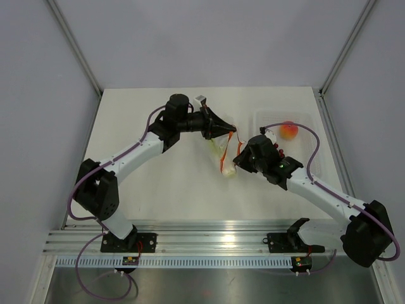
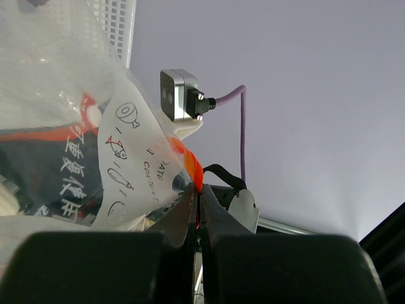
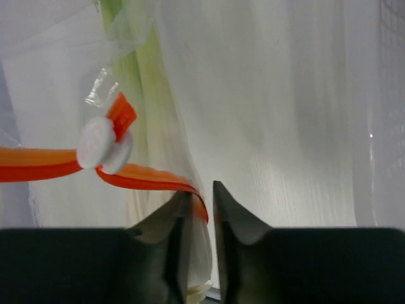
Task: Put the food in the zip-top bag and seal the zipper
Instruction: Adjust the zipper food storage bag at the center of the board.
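Note:
The zip-top bag (image 1: 221,152) hangs between both grippers above the table, with pale-green and white vegetable stalks (image 1: 226,170) inside. My left gripper (image 1: 231,130) is shut on the orange-red zipper (image 2: 195,166) at the bag's upper corner; its jaws are pressed together on the strip (image 2: 198,193). My right gripper (image 1: 239,152) is slightly open, and the zipper strip (image 3: 152,177) curls over its left finger into the gap (image 3: 201,190). The white slider (image 3: 101,147) sits on the strip to the left. The stalks (image 3: 136,76) show through the plastic. The peach-like fruit (image 1: 288,131) lies in the tray. The grapes are mostly hidden.
A rigid clear tray (image 1: 310,142) stands at the right rear, partly behind my right arm. Small red bits (image 1: 280,154) show by my right wrist. The bag's white label (image 2: 136,158) carries fish drawings. Frame posts stand at the back corners.

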